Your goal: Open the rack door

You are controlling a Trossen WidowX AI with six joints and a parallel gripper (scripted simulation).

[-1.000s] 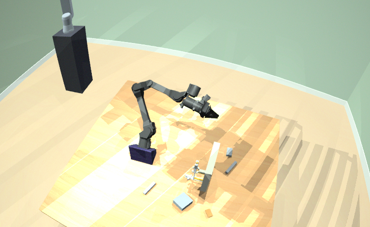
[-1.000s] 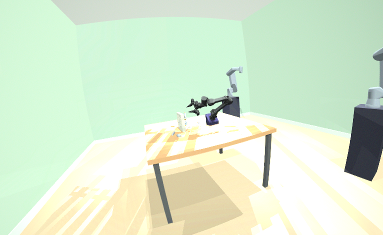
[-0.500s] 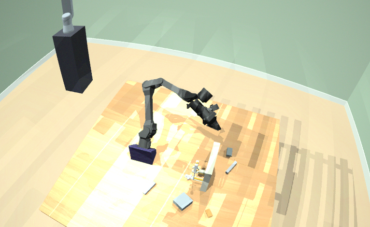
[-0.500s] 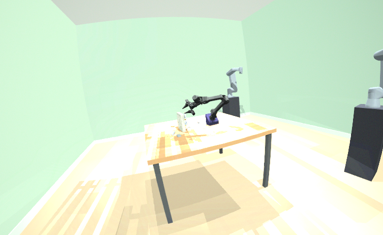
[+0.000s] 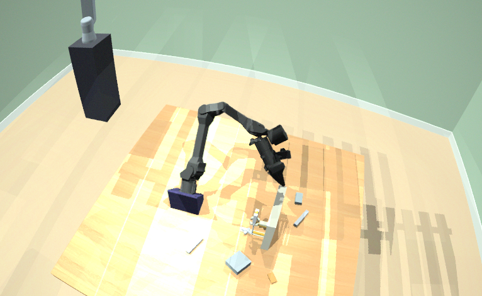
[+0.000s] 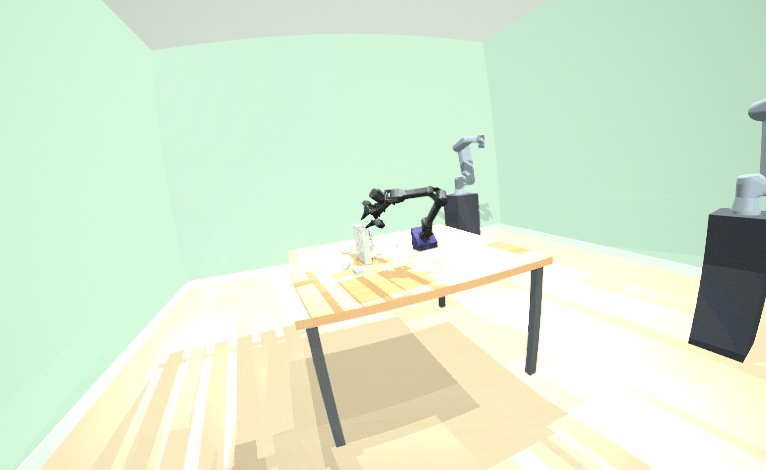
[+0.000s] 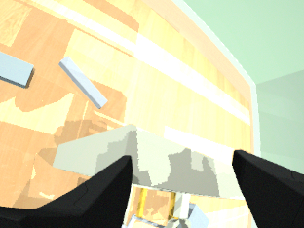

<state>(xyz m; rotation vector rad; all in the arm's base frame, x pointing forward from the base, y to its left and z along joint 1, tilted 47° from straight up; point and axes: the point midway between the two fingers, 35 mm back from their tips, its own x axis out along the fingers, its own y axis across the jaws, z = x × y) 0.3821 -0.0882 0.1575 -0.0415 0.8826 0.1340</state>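
Note:
The rack's pale upright panel (image 5: 275, 216) (image 6: 362, 244) (image 7: 171, 163) stands on the table. Small pale metal fittings with yellow rods (image 5: 258, 233) (image 7: 142, 202) stick out from its arm-facing side. A slim upright piece (image 5: 255, 217) among them looks like the handle; its turn is too small to tell. Which part is door and which is frame I cannot tell, nor the door's angle. My gripper (image 5: 282, 184) (image 6: 365, 222) (image 7: 182, 160) is open and empty, pointing down close above the panel's top end. The panel shows between and beyond its fingers in the wrist view. Whether they touch it is unclear.
Right of the panel in the top view lie a grey block (image 5: 298, 198) (image 7: 15, 69) and a thin bar (image 5: 301, 218) (image 7: 84, 83). Nearer the front are another bar (image 5: 194, 245), a flat grey box (image 5: 238, 262) and a small orange piece (image 5: 272, 277). The arm's base (image 5: 185, 201) (image 6: 424, 239) is dark blue.

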